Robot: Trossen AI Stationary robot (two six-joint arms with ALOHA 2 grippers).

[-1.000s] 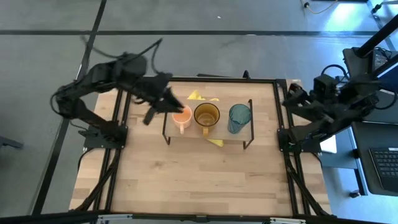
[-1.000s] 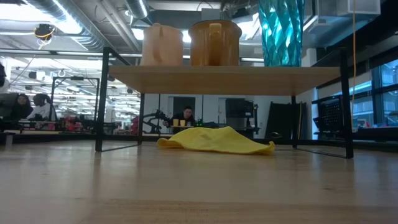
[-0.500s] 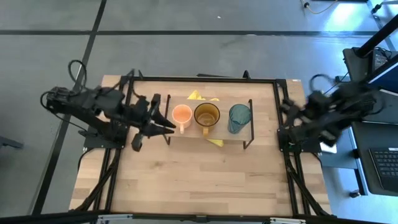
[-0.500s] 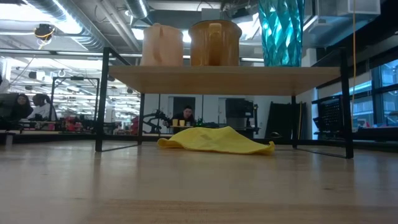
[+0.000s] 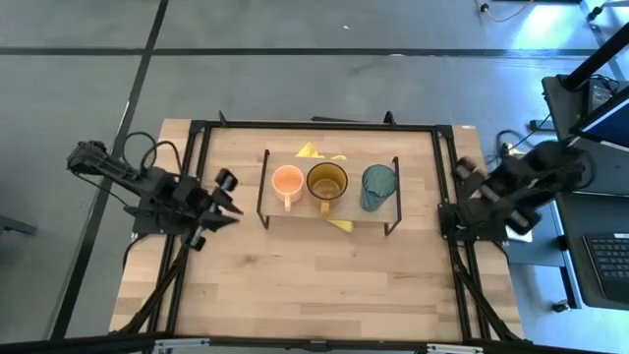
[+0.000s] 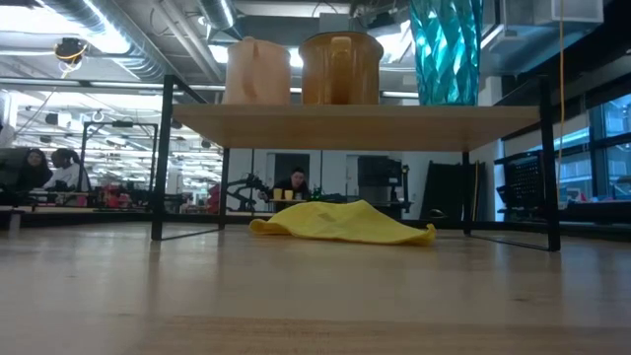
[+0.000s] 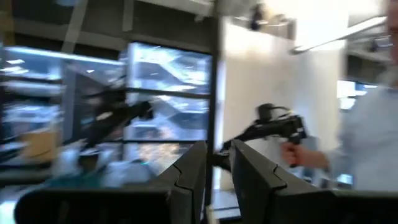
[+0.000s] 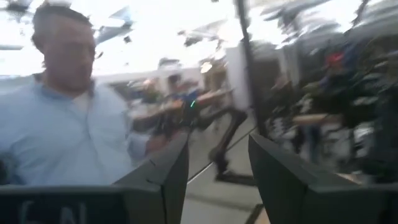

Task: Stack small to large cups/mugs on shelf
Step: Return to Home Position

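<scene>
The small orange mug (image 5: pixel 286 182), the amber mug (image 5: pixel 326 182) and the teal ribbed tumbler (image 5: pixel 378 187) stand in a row, upright on their bases, on the light-wood shelf (image 5: pixel 329 208). In the low view they show as the orange mug (image 6: pixel 257 71), the amber mug (image 6: pixel 340 69) and the tumbler (image 6: pixel 446 51) on the shelf board (image 6: pixel 355 126). My left gripper (image 5: pixel 228 202) is open and empty at the table's left edge, apart from the shelf. My right gripper (image 5: pixel 462 175) is open and empty at the table's right edge.
A yellow cloth (image 6: pixel 340 222) lies on the tabletop under the shelf, with corners showing in the high view (image 5: pixel 311 150). The shelf's black wire legs (image 6: pixel 161 158) stand on the table. A person in a light blue shirt (image 8: pixel 68 149) stands beyond the table.
My left gripper has drawn back from beside the orange mug toward the table's left edge and down. My right arm has folded back a little at the table's right edge. The three cups have stayed in place on the shelf.
</scene>
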